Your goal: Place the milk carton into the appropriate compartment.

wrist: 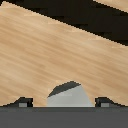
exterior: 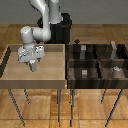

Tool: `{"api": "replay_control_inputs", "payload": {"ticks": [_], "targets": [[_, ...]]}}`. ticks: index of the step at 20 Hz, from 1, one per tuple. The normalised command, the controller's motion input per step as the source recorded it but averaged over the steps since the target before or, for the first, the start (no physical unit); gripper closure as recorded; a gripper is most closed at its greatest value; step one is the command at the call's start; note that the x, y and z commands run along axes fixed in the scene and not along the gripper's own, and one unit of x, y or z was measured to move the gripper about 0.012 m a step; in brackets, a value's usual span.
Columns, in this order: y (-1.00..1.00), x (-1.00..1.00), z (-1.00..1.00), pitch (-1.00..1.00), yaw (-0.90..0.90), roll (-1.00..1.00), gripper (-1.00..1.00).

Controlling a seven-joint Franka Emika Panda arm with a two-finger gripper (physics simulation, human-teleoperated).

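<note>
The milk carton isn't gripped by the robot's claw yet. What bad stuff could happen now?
1. The gripper is open around the milk carton on the tan tray; a weak grip could let it drop.
2. The dark bin has four cells, each with a small grey marker, so it might go into the wrong one.

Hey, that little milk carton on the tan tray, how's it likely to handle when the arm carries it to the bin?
The milk carton looks like a stiff box with flat sides, so the gripper probably gets firm contact. It seems small, so likely light. Being upright with a slanted top, it may tip when set down.
</note>
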Motion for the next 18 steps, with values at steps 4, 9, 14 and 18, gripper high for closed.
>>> {"api": "replay_control_inputs", "payload": {"ticks": [4, 9, 14, 18], "targets": [[0.0, 0.0, 0.0, 0.0, 0.0, 0.0, 1.0], [0.0, 0.0, 0.0, 0.0, 0.0, 0.0, 1.0], [0.0, 0.0, 0.6, 0.0, 0.0, 0.0, 1.0], [0.0, 0.0, 1.0, 0.0, 0.0, 0.0, 1.0]]}}
